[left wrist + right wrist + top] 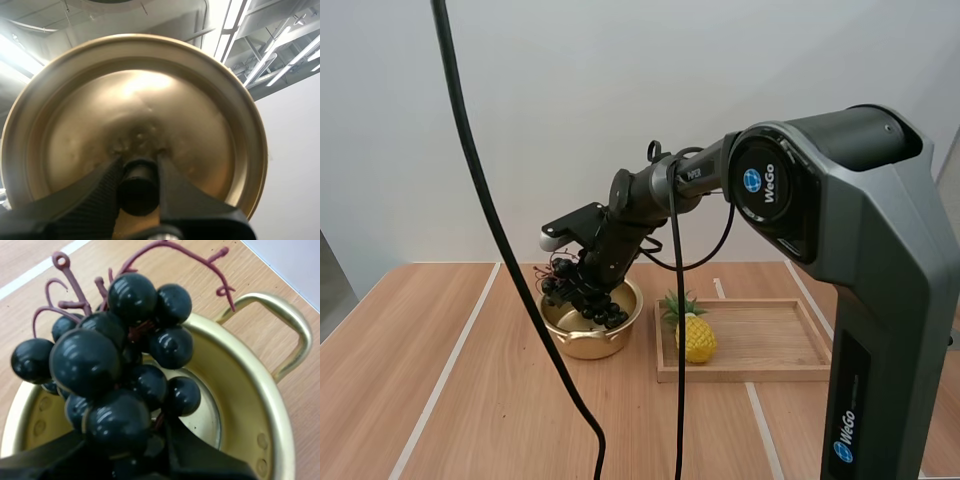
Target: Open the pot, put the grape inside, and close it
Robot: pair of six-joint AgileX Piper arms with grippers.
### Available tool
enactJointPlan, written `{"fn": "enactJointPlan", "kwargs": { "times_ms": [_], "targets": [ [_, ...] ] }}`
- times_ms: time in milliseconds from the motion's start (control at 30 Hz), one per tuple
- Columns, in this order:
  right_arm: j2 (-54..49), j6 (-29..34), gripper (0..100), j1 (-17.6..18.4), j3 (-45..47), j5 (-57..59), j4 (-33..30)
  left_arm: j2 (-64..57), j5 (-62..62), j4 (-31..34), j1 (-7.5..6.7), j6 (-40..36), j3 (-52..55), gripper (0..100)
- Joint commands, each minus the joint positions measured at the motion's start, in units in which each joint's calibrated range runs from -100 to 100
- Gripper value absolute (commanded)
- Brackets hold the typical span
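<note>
While over the open pot (245,385), grapes (90,360) tight in right end effector (135,460), lid knob (138,192) in left end effector (139,161).

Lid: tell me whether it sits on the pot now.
No, the left end effector grips the lid by its knob; the pot stands open.

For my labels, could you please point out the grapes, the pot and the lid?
grapes (95,362): right wrist view, a front berry.
pot (590,347): high view, outer wall.
lid (200,125): left wrist view, golden face.
</note>
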Motion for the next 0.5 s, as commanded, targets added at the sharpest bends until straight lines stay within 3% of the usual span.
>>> {"fn": "enactJointPlan", "kwargs": {
  "times_ms": [0,467],
  "targets": [
    [-0.5,-0.5,0,-0.5,1.9,1.5,-2.2,0.0,-2.8,1.3,-0.13,-0.3,-0.4,0],
    [1.5,0.9,0,-0.5,5.6,-0.3,-8.1,0.0,-2.8,1.3,-0.13,-0.3,-0.4,0]
  ]
}}
